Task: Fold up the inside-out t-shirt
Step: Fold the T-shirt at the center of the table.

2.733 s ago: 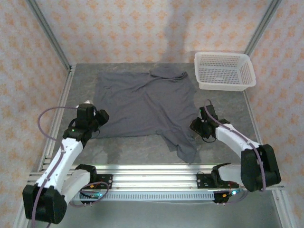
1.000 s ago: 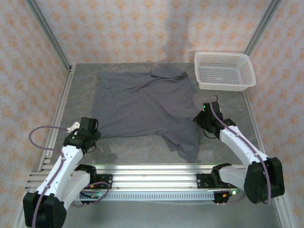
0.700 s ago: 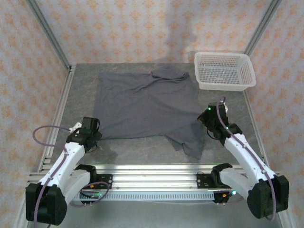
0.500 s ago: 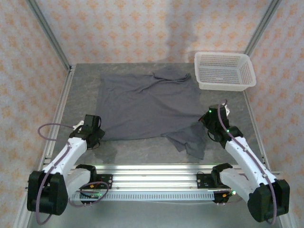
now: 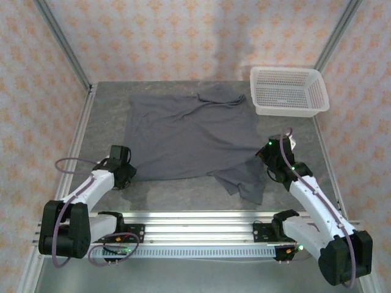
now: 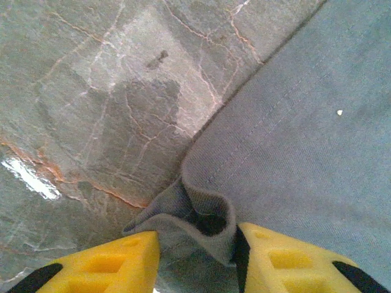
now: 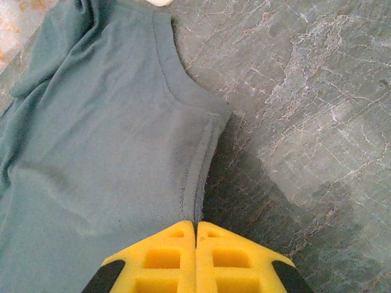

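Observation:
The dark grey inside-out t-shirt [image 5: 189, 131] lies spread on the marble table, with a loose flap hanging towards the near right. My left gripper [image 5: 126, 175] sits low at the shirt's near-left corner. In the left wrist view the t-shirt [image 6: 305, 122] has that corner bunched into a small fold between the yellow fingers of the left gripper [image 6: 195, 235], whose jaws still stand apart. My right gripper [image 5: 264, 156] is at the shirt's right edge. In the right wrist view the right gripper [image 7: 195, 224] is shut, and a seam of the t-shirt [image 7: 98, 134] runs in between its fingertips.
A white mesh basket [image 5: 286, 110] stands at the far right corner, apart from the shirt. Bare marble table [image 5: 183, 195] lies between the shirt's near edge and the aluminium rails at the front. Metal frame posts run along both sides.
My left gripper slid forward onto the shirt's near-left corner and its jaws widened a little. My right gripper drew the shirt's right edge rightwards, then held still; the near-right flap shifted with it.

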You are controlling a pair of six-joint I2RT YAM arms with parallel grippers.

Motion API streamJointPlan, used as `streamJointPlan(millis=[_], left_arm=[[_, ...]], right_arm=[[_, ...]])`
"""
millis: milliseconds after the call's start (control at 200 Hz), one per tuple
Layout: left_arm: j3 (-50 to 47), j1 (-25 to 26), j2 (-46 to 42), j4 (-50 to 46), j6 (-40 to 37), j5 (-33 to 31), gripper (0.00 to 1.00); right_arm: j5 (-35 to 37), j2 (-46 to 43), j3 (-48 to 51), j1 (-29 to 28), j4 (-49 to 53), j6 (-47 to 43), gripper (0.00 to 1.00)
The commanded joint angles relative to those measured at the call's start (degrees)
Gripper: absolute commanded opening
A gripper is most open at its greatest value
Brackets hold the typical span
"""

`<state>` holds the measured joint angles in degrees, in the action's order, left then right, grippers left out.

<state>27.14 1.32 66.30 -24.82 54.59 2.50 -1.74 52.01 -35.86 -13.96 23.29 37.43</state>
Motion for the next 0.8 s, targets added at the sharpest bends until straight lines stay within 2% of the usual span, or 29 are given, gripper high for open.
streamJointPlan(millis=[0, 225, 365, 500, 555, 711, 796], left_arm=[[-1.1, -0.7, 0.8, -3.3, 0.7, -3.3, 0.41], [-2.4, -0.7, 0.5, -3.7, 1.3, -3.3, 0.41], [-3.0, -0.7, 0.6, -1.5, 1.7, -1.9, 0.27], [-2.3, -2.2, 0.5, -1.5, 1.6, 1.0, 0.08], [-1.8, -3.3, -2.0, -2.6, 0.3, 2.9, 0.0], [-2.0, -3.5, -14.0, -10.6, 0.3, -1.9, 0.0], [-3.2, -3.5, -19.1, -13.3, 0.0, -1.3, 0.0]], right_arm=[[2.4, -0.5, 0.4, -0.1, 1.1, 0.6, 0.0], [2.2, -0.3, 0.1, 0.0, 1.2, 0.6, 0.0], [2.1, -0.3, 0.3, -0.1, 1.1, 0.9, 0.0], [2.4, -0.4, -0.1, -0.1, 2.3, 0.9, 0.0], [3.2, -0.9, -0.1, -0.1, 3.8, 1.0, 0.0], [4.3, -3.8, 3.6, 0.0, 5.5, 1.4, 0.0], [4.7, -5.4, 5.2, 0.0, 7.8, 1.5, 0.0]])
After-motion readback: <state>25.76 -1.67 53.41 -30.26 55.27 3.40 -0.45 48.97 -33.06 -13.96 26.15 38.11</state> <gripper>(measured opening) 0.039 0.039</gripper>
